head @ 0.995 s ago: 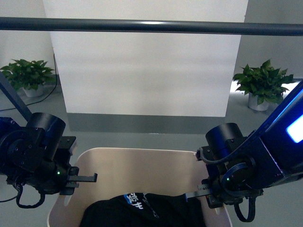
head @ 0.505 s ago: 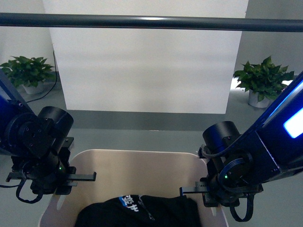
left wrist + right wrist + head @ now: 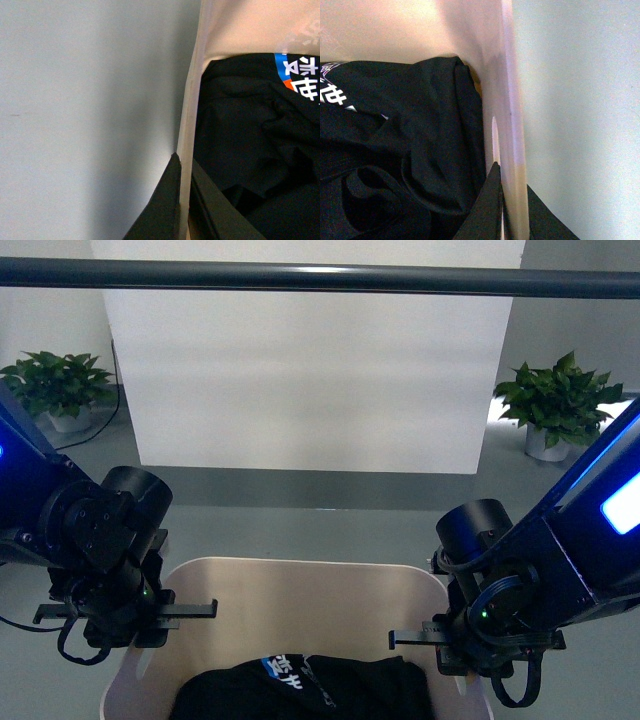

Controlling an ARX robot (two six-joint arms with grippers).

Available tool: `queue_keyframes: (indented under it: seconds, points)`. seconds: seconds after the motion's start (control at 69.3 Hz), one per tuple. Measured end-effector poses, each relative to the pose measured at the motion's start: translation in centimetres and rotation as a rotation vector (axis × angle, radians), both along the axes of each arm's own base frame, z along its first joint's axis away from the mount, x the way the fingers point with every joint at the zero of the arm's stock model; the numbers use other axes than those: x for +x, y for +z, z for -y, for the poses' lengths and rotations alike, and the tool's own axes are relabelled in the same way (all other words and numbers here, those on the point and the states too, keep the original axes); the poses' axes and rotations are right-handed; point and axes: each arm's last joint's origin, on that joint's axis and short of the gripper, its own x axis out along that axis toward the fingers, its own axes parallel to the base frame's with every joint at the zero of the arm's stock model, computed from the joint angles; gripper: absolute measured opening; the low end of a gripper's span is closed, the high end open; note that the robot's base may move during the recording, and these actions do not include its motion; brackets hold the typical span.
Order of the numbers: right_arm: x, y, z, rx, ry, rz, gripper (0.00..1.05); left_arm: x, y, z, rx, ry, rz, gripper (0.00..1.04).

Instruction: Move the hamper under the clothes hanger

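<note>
At the bottom of the front view the hamper (image 3: 300, 585) sits between the two arms, a black garment (image 3: 300, 690) with a blue and white print heaped inside it. The round bar of the clothes hanger (image 3: 300, 278) crosses the top of the frame above it. Whether the tub stands straight beneath the bar cannot be told from here. That view shows each wrist low at a side wall but not the fingers' hold. The wrist views supply it: the left gripper (image 3: 184, 165) straddles the left wall, one dark finger outside against the beige plastic and one inside beside the garment, the jaws pinched on the rim. The right gripper (image 3: 512, 180) is set the same way on the right wall, close to a slot handle cut-out (image 3: 495, 131), its jaws also closed on the wall. Beyond the tub lie grey floor, a white panel (image 3: 310, 380), and a potted plant at each side (image 3: 55, 385) (image 3: 555, 405), well apart from it.
</note>
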Motion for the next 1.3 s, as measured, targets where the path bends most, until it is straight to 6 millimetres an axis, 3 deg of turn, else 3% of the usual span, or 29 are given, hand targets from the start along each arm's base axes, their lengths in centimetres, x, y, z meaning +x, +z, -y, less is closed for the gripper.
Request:
queue_keyframes:
  seconds: [0.332,0.39,0.505,0.577,0.693,0.837,0.909,1.082,1.298]
  points:
    - [0.1,-1.5,0.0,-0.009,-0.007,0.004,0.03,-0.1,-1.6,0.4,-0.038,0.021,-0.009,0.05]
    - [0.2,-1.5,0.0,-0.005,-0.008,0.013,0.06,0.0,-1.9,0.5,-0.053,0.040,-0.009,0.17]
    - [0.3,-1.5,-0.1,-0.001,-0.030,0.037,0.32,0.0,-2.3,0.4,-0.075,0.046,-0.004,0.44]
    - [0.5,-0.5,-0.2,0.012,-0.041,0.072,0.48,0.4,-1.0,0.4,-0.062,0.049,0.041,0.60]
    - [0.6,1.1,0.0,0.027,-0.048,0.108,0.62,0.7,0.8,0.3,-0.049,0.037,0.085,0.75]
    - [0.2,4.8,0.4,0.069,-0.046,0.187,0.85,0.7,4.9,0.4,-0.051,0.011,0.172,0.98]
    - [-0.4,7.2,0.7,0.098,-0.041,0.251,0.98,0.2,7.4,0.6,-0.077,-0.018,0.247,0.98]
    - [-2.6,10.6,1.3,0.113,-0.034,0.383,0.97,-1.5,11.5,0.8,-0.111,-0.057,0.423,0.98]
    - [-6.8,14.9,2.4,0.028,-0.032,0.641,0.97,-5.6,16.0,0.8,-0.120,-0.099,0.653,0.98]
